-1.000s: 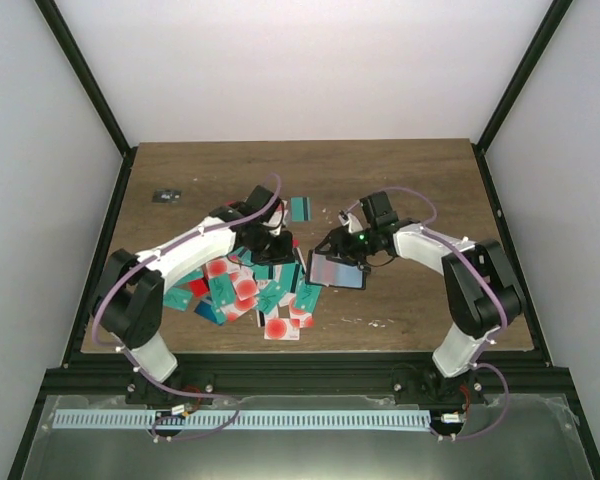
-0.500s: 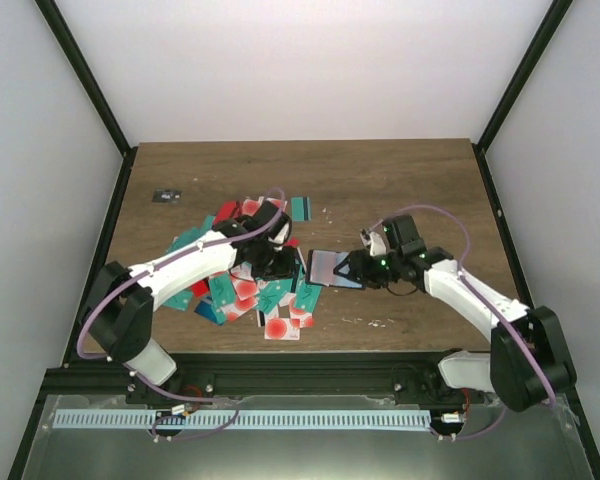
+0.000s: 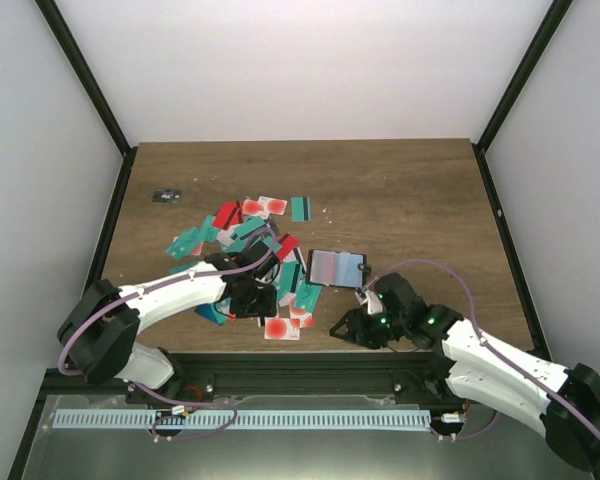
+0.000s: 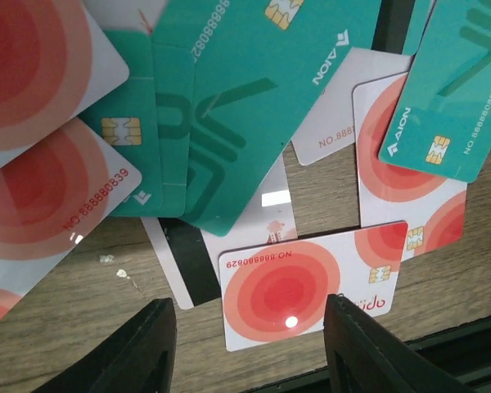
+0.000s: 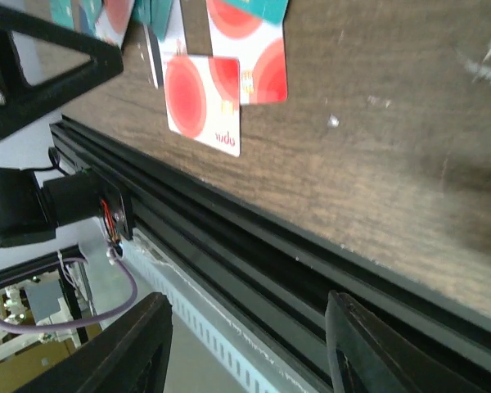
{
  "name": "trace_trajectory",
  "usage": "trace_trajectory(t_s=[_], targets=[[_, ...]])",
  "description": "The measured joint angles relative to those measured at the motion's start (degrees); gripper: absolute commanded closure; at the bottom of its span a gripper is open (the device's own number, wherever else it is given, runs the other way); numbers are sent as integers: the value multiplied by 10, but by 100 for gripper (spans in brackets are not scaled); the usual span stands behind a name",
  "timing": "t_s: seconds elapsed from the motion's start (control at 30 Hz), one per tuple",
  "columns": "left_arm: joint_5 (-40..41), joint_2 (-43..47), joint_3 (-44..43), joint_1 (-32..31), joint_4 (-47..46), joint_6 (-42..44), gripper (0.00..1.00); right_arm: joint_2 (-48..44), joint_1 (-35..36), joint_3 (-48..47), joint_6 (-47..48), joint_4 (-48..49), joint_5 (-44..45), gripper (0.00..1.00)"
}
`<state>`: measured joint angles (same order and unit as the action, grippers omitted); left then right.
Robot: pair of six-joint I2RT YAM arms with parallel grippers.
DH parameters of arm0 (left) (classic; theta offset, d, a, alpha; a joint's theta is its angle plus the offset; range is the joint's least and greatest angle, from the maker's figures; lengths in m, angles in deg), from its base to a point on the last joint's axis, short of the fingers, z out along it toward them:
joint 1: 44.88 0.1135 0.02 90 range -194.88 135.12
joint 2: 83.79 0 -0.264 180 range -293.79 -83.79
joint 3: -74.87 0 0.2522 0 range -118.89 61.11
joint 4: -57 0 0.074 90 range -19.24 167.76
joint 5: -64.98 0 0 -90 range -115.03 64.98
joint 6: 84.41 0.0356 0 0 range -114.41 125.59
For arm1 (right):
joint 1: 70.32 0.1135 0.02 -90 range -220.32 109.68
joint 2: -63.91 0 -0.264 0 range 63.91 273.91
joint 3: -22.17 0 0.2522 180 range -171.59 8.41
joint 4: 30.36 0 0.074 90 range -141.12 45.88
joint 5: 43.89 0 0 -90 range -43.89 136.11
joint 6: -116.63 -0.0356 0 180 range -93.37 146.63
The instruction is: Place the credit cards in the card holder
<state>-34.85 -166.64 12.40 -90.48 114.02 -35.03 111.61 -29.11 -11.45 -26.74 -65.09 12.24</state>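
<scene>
A striped card [image 4: 182, 264] lies half under the teal cards [image 4: 245, 90] (these cut off at 12 o'clock). The dark object [image 3: 165, 195] at the desk's [image 3: 410, 190] 10 o'clock is too small to identify.

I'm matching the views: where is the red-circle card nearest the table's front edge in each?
Top external: card lower centre.
Left wrist: card bottom centre.
Right wrist: card upper left.
Shared landmark: black rail along the front edge.
</scene>
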Motion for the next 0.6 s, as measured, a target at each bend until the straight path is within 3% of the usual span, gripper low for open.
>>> trace_trajectory(t_s=[0.23,0.6], targets=[[6,-10,7,-3,-48,1,48,-11,79,4,-81,-6,57,46],[58,-96,-22,-62,-53,2,53,-47,101,4,-143,-66,113,47]])
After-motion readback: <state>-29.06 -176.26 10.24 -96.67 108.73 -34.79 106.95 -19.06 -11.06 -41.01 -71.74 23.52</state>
